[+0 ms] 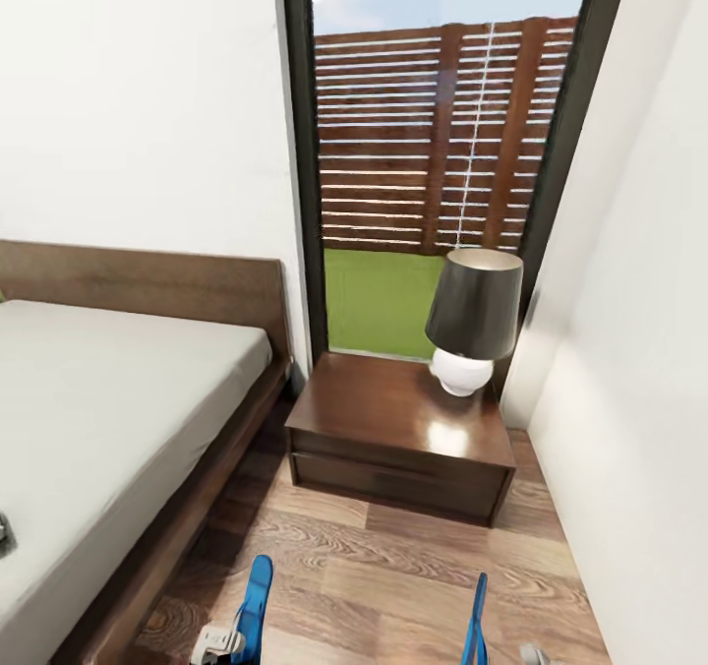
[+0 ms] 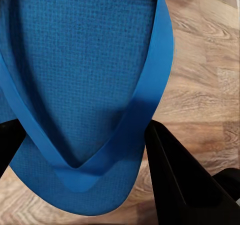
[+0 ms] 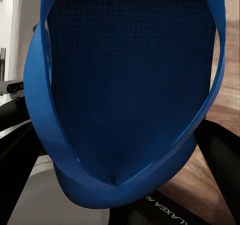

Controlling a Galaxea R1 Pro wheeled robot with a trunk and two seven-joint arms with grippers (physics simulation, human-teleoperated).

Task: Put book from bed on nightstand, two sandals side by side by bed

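Observation:
My left gripper (image 2: 85, 140) is shut on one bright blue sandal (image 2: 85, 60), its black fingers (image 2: 175, 170) pressing on the sole's sides above the wood floor. My right gripper (image 3: 115, 135) is shut on the other sandal (image 3: 130, 75) in the same way. In the head view both sandals hang edge-on, the left sandal (image 1: 256, 601) near the bed frame and the right sandal (image 1: 477, 621) further right. The bed (image 1: 108, 399) lies at the left, and the nightstand (image 1: 393, 429) stands beside its head. The book's edge just shows on the bed at the left edge of the head view.
A lamp (image 1: 472, 316) with a dark shade and white base stands on the nightstand's right rear corner. Behind it is a tall dark-framed window (image 1: 442, 153). A white wall (image 1: 639, 399) closes the right side. Wood floor (image 1: 374, 567) runs between bed and wall.

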